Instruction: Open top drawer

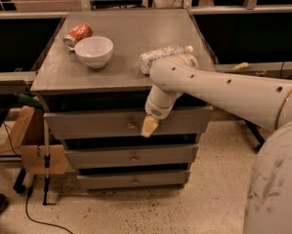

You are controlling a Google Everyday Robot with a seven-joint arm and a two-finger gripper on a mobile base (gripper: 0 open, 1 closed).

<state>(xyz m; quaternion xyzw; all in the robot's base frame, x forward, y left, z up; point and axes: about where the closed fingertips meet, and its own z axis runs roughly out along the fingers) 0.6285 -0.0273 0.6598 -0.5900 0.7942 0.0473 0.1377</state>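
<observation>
The top drawer is the widest grey front, just under the cabinet top, with a small brass knob at its centre. A dark gap shows above its front. My gripper hangs down from the white arm in front of this drawer. Its pale tip sits just right of the knob and close to the drawer face. I cannot tell whether it touches the knob.
On the cabinet top are a white bowl, a red can on its side and a plastic bottle lying by my arm. Two narrower drawers sit below. A cardboard box and a pole stand at left.
</observation>
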